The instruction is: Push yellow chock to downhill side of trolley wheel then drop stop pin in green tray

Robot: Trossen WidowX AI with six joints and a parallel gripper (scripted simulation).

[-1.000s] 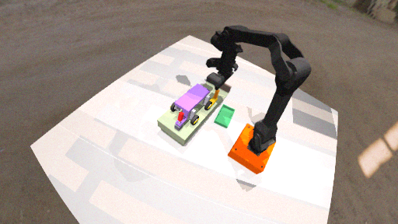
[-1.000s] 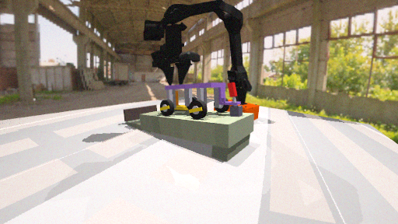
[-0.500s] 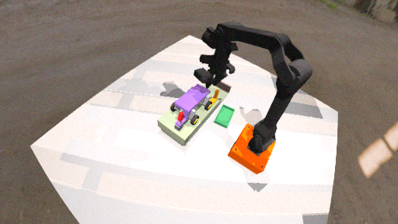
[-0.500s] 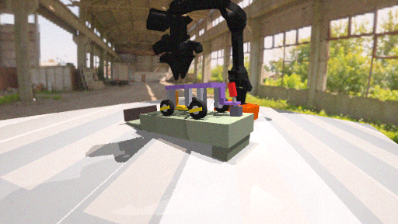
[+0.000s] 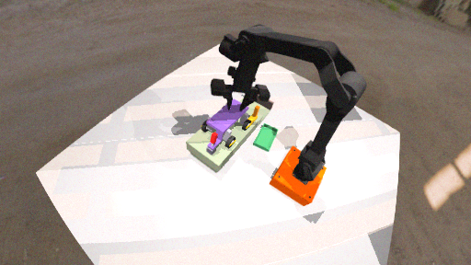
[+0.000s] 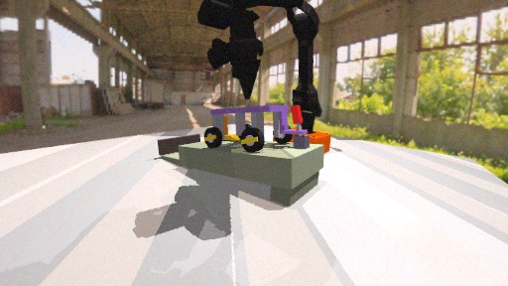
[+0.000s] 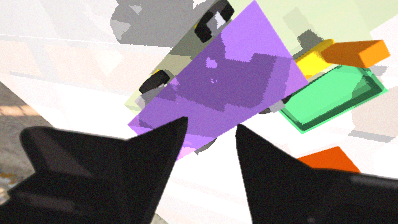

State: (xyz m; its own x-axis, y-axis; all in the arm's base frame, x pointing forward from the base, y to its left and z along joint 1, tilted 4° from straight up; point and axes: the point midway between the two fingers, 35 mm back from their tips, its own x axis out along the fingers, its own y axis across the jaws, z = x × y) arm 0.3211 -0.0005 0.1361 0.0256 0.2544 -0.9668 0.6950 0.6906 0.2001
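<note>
The purple trolley (image 5: 222, 118) (image 6: 237, 110) (image 7: 230, 75) stands on the pale green ramp (image 5: 201, 150) (image 6: 238, 163). The red-headed stop pin (image 5: 213, 138) (image 6: 297, 114) stands upright at its uphill end; the wrist view does not show it. The yellow chock (image 5: 251, 121) (image 6: 231, 136) (image 7: 312, 60) with its orange handle sits on the ramp at the downhill wheel on the tray side, touching or very close; the exact contact cannot be told. My gripper (image 5: 235, 109) (image 6: 248, 97) (image 7: 211, 125) is partly open and empty, just above the trolley's deck. The green tray (image 5: 266, 138) (image 7: 332, 95) lies beside the ramp.
A dark brown board (image 5: 265, 104) (image 6: 178, 144) stands across the ramp's downhill end. The arm's orange base (image 5: 292, 180) (image 6: 321, 141) (image 7: 331, 159) is beyond the tray from the ramp. The trolley's raised deck lies under the fingers, with the chock's upright handle beside it.
</note>
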